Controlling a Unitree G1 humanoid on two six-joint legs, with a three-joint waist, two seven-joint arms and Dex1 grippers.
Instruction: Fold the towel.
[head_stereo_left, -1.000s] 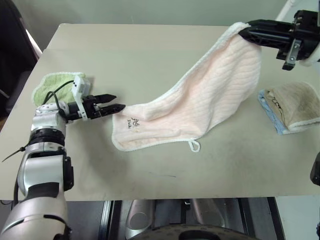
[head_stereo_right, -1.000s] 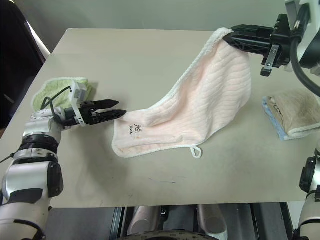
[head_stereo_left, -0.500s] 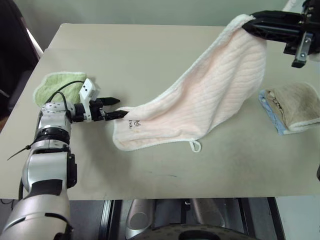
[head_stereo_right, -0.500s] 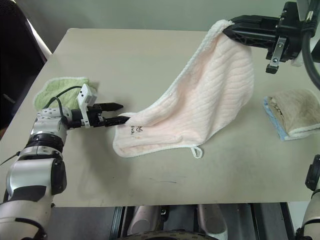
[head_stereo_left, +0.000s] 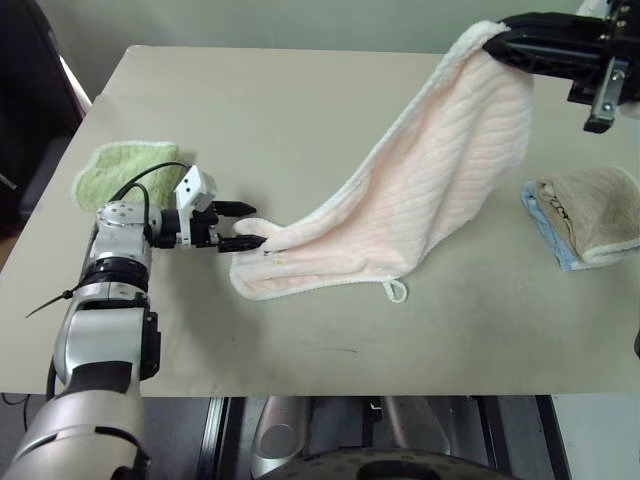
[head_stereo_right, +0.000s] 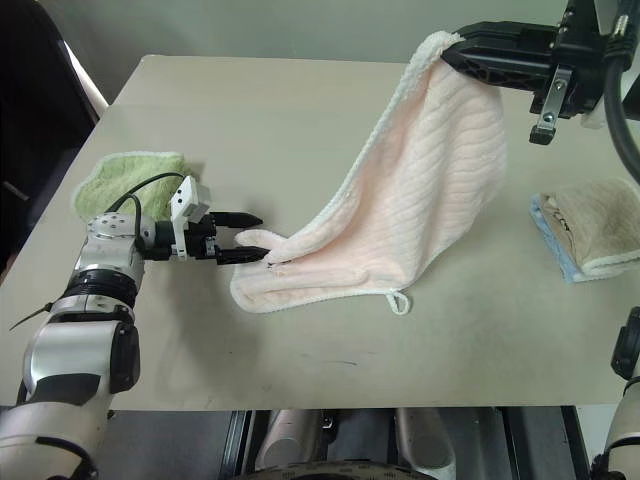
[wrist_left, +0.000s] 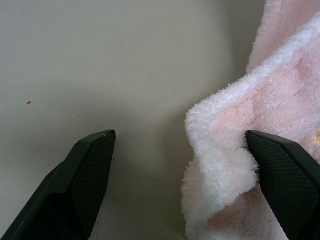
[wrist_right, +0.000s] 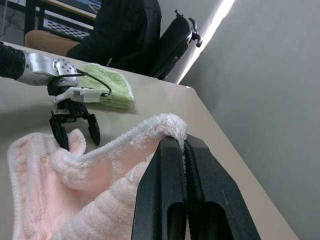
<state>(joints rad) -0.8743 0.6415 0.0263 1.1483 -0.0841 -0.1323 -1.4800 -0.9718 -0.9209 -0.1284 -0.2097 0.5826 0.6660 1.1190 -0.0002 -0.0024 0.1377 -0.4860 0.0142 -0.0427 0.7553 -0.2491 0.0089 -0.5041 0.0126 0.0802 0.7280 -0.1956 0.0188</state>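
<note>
- Towel (head_stereo_left: 430, 190), pale pink, half lifted: near end lies on the surface (head_stereo_left: 300, 110), far corner hangs raised in the air, cloth sloping up between.
- I see its white loop (head_stereo_left: 398, 291) at the near edge, flat on the surface.
- My left tool (head_stereo_left: 247, 226) is released, fingers spread wide, level with the low left corner of the towel; one finger (wrist_left: 280, 170) touches the fluffy corner in the left wrist view, the other sits apart over bare surface.
- Corner is bunched between the spread fingers, not pinched.
- Green towel (head_stereo_left: 120, 170) lies folded behind the left arm, near the left edge of the surface, apart from the pink one.
- Beige towel with a blue layer (head_stereo_left: 585, 215) sits folded on the right side, beside the hanging cloth, not touching as far as I can tell.
- My right tool (head_stereo_right: 455, 52) is clenched on the towel's far top corner, holding it up above the surface; right wrist view shows the white hem squeezed between both fingers.
- Dark chair (wrist_right: 170, 45) past the surface's end.
</note>
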